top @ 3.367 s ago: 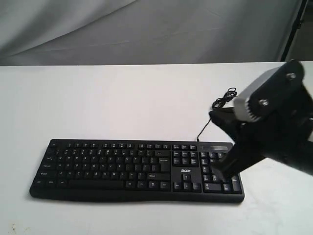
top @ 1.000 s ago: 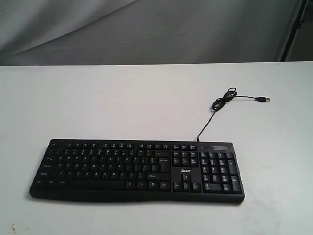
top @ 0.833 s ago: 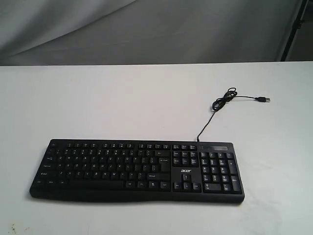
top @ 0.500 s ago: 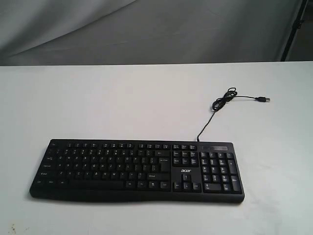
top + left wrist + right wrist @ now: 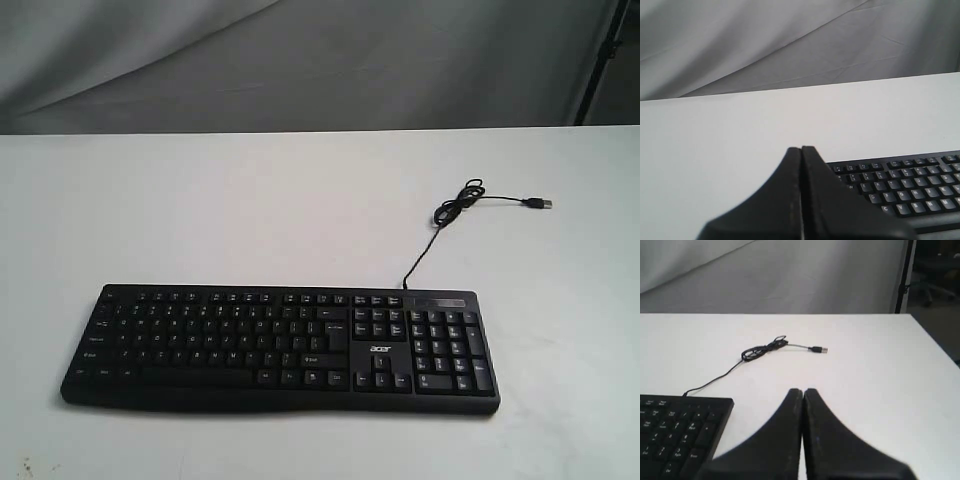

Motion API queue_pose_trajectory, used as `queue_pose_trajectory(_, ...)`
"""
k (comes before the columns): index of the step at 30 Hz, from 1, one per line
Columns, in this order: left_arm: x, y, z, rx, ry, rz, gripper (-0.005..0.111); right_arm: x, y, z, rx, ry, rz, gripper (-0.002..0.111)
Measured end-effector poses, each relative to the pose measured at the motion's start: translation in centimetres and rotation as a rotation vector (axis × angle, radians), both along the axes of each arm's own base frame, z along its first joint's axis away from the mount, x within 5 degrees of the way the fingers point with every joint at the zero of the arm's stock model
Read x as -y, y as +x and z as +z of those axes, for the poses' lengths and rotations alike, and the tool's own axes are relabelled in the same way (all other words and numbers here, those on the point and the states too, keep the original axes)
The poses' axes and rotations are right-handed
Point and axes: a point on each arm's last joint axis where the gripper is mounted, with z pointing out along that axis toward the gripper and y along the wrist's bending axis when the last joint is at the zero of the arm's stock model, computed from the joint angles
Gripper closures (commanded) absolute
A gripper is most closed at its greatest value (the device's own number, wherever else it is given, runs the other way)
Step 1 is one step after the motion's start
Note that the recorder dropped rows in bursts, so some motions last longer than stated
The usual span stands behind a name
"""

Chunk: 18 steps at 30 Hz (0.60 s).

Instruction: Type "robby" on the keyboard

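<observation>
The wide black keyboard [image 5: 280, 345] lies flat near the front of the white table [image 5: 250, 210], number pad to the right, small "acer" logo above its arrow keys. Its thin black cable [image 5: 452, 215] runs back to a loose coil and a USB plug [image 5: 541, 203]. Neither gripper shows in the exterior view. In the left wrist view my left gripper [image 5: 801, 149] is shut and empty, held off the keyboard's [image 5: 905, 187] left end. In the right wrist view my right gripper [image 5: 803, 391] is shut and empty, beside the keyboard's [image 5: 675, 435] number-pad end, with the cable [image 5: 760, 354] beyond.
A grey cloth backdrop [image 5: 300, 60] hangs behind the table. A black stand pole [image 5: 600, 60] rises at the far right; the right wrist view shows the table's right edge [image 5: 935, 345] with dark floor beyond it.
Earlier the right arm hung over the number pad; it has since withdrawn out of the exterior view. Across the last second nothing on the table has moved.
</observation>
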Motion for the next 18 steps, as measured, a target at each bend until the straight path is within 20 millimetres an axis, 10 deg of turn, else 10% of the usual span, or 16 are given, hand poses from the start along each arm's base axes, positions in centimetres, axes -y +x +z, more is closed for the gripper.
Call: queue_pose_trajectory(18, 0.0, 0.0, 0.0, 0.0, 0.0, 0.0, 0.107, -0.25, -0.07, -0.63, -0.048, 0.018, 0.037, 0.108)
